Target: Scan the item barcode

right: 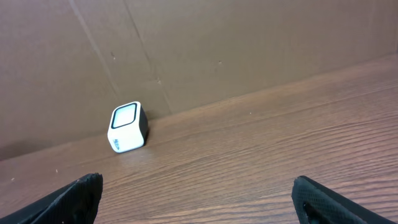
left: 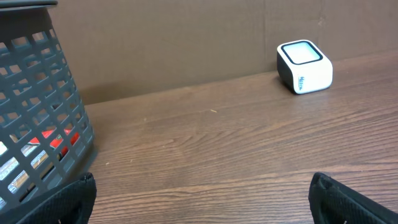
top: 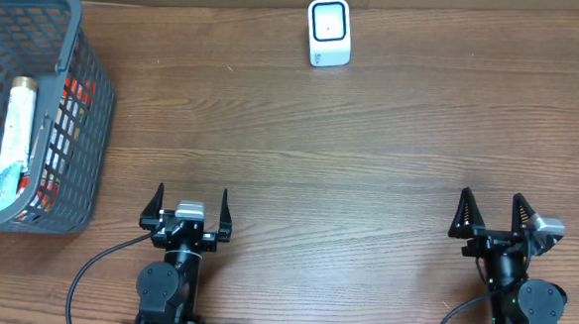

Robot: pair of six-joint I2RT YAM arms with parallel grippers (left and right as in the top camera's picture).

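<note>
A white barcode scanner (top: 329,32) with a dark-framed window stands at the table's far edge; it also shows in the left wrist view (left: 304,66) and the right wrist view (right: 127,127). Items lie in the grey mesh basket (top: 77,42) at the far left: a long white and blue tube with a gold cap (top: 13,143) and red packaging (top: 78,89). No barcode is visible. My left gripper (top: 191,204) sits at the near edge, open and empty, right of the basket. My right gripper (top: 489,214) rests at the near right, open and empty too.
The basket wall (left: 37,118) fills the left of the left wrist view, red packaging showing through the mesh. A brown cardboard wall (right: 205,43) closes the back of the wooden table (top: 330,154).
</note>
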